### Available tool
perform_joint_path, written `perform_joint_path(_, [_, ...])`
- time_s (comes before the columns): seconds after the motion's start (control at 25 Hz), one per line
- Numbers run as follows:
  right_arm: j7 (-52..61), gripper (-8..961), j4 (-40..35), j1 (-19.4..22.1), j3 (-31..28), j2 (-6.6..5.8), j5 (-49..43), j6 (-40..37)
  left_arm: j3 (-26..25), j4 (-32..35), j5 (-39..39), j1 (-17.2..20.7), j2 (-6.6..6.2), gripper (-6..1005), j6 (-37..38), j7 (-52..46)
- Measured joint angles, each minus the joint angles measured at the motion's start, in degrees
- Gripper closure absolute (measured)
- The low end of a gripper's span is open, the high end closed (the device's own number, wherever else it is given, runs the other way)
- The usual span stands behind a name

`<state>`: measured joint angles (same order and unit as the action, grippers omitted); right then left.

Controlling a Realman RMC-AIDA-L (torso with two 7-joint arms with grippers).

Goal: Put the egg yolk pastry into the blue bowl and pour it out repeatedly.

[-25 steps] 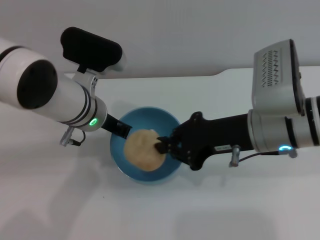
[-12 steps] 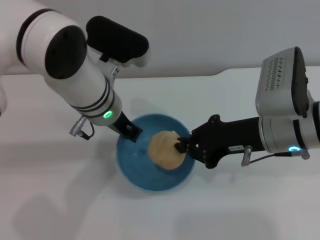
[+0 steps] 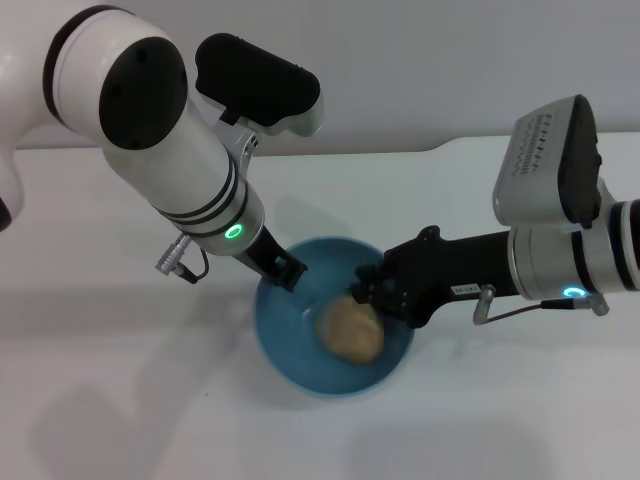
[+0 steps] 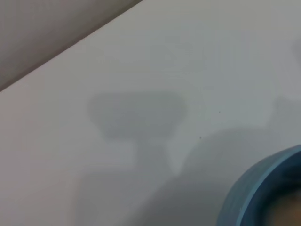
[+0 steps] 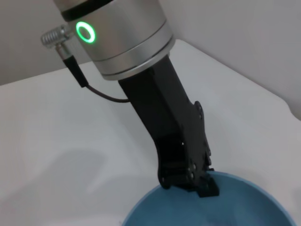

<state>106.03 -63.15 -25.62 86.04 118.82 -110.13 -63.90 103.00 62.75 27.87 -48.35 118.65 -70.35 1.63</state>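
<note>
Broadly, a white tabletop (image 3: 120, 400) is seen spread under everything, with a grey wall behind it. Over it two arms are reached in from opposite sides in the head view: the left arm (white, with a green ring light) comes down from the upper left, and the right arm from the right edge. The blue bowl (image 3: 290, 350) is found near the middle of the tabletop, between the two arms. Its rim on the robot's left side is gripped by the left tool (image 3: 285, 270), whose black jaws are seen closed over the edge; the same grip is shown in the right wrist view, where the left tool (image 5: 200, 186) is clamped on the bowl's rim (image 5: 244, 181). A curved piece of the bowl's outer wall (image 4: 244, 197) is caught in the left wrist view. The right tool (image 3: 358, 292) is held over the bowl's right rim, just above the pastry; its jaws are nearly shut. The egg yolk pastry (image 3: 350, 331) is seen lying inside the bowl, toward its right side.
</note>
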Motion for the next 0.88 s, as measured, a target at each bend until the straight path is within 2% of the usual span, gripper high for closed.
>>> perform_joint_path(0.16, [0.47, 851, -1.35, -0.02, 0.03, 0.00, 0.00, -0.61, 0.01, 0.00, 0.06, -0.01, 0.00, 995, 0.15, 0.02])
perform_joint_path(0.36, [2.37, 640, -5.49, 2.02, -4.62, 0.12, -1.81, -0.83, 0.01, 0.00, 0.07, 0.25, -0.04, 995, 0.89, 0.05])
perform_joint_path(0.48, [2.93, 425, -7.46, 3.65, -11.65, 0.30, -2.03, -0.72, 0.01, -0.01, -0.30, 1.39, -0.28, 995, 3.68, 0.12])
perform_joint_path(0.72, [2.65, 412, -7.09, 6.55, -26.25, 0.37, 0.41, 1.37, 0.01, -0.07, -0.48, 3.11, -0.49, 995, 8.62, 0.20])
perform_joint_path(0.88, [1.54, 404, -3.36, 8.35, -30.72, 0.45, 1.44, 4.69, 0.00, -0.11, -0.56, 4.48, -0.54, 995, 13.10, 1.23])
